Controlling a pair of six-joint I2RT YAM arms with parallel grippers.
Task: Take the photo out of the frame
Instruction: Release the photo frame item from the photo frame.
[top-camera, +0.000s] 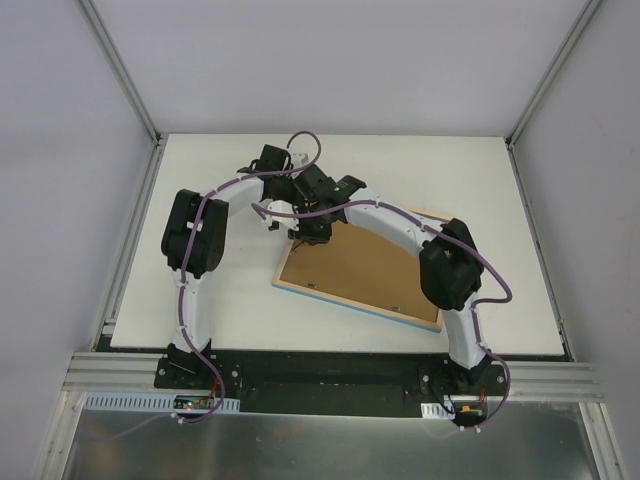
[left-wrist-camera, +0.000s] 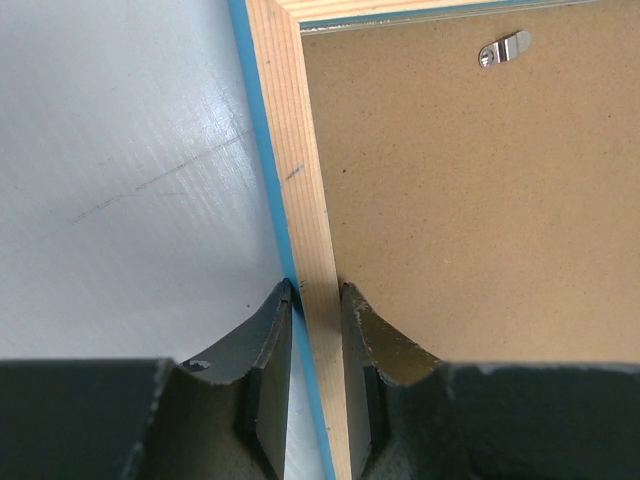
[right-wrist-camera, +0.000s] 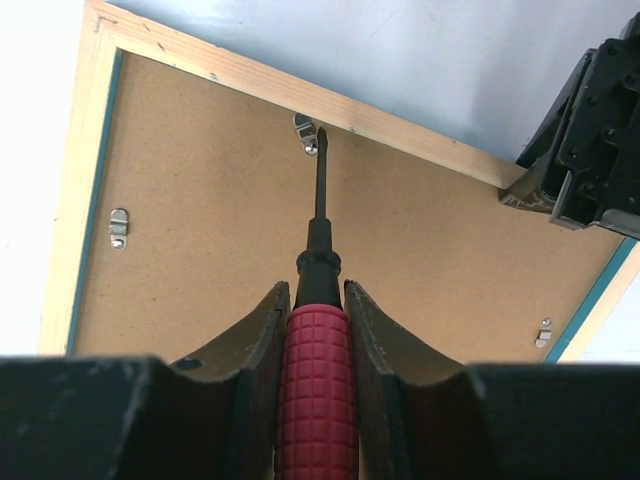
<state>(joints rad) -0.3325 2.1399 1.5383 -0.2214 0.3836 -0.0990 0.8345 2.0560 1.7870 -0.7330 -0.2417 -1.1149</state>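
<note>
Pale-wood frame, ribbed screwdriver — perhaps rubber

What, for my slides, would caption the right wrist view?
Right gripper holds red screwdriver, tip at a clip on the frame's backing board.

I work in a robotics lab cell: plain grey panels wall in a white worktop, with an aluminium rail along the bottom edge.

I see the thin rectangular light-blue frame face down on the white table, brown backing board up; left arm and right arm meet over its far-left corner.
</note>
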